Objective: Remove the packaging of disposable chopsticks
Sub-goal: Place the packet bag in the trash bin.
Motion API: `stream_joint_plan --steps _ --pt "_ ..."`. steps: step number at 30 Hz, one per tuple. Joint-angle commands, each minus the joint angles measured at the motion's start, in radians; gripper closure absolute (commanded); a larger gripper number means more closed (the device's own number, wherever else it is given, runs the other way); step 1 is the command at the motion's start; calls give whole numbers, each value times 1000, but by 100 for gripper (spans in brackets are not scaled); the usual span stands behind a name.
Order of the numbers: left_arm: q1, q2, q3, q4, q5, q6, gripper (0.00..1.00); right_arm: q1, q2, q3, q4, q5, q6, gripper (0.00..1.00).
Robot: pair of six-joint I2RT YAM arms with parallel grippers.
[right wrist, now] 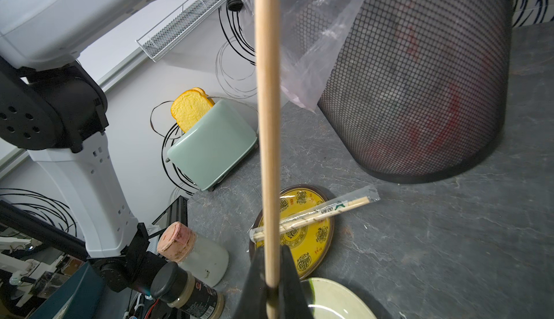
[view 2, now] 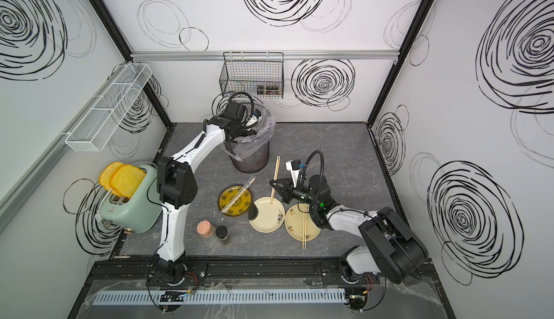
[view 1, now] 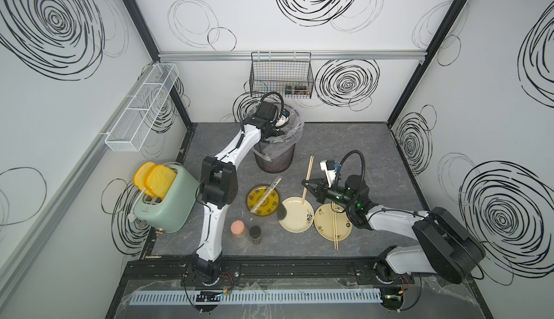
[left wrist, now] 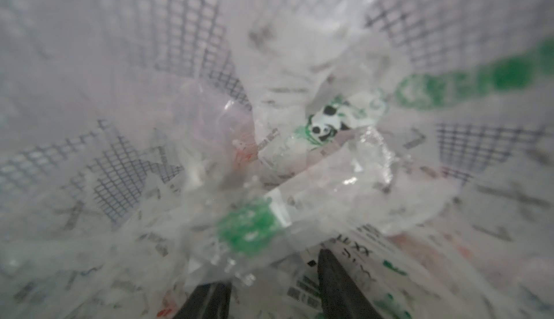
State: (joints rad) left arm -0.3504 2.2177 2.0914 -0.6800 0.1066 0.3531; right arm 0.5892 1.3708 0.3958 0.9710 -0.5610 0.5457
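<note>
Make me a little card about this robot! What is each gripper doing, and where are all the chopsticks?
Left gripper: open, reaching into the mesh trash bin, above discarded wrappers
Right gripper: shut on a bare chopstick pair
Wrapped pair: across the yellow plate, inside its clear sleeve
Other bare pair: on the cream plate nearest the right arm
Left to unwrap: one pair

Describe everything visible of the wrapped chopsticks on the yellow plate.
The wrapped chopsticks are two pale wooden sticks, side by side, inside a clear plastic sleeve with green and dark print. They lie flat, diagonally across the yellow plate, both ends overhanging its rim above the grey table.
</note>
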Motion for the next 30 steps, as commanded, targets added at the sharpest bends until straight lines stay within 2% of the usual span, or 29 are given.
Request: stream_joint_plan --steps 1,11,19,23,30 --pt "9 -27 40 30 8 -10 38 3 8 29 7 0 5 100" --pt "18 -113 104 76 22 -50 23 10 25 38 6 -3 3 100" --pt "27 -273 19 177 8 -90 18 9 24 35 -3 12 -6 100" --pt "37 -428 -142 306 33 -137 18 10 43 43 -4 5 -6 100" --pt "46 -782 -619 598 201 -314 17 10 82 66 -32 1 -7 100"
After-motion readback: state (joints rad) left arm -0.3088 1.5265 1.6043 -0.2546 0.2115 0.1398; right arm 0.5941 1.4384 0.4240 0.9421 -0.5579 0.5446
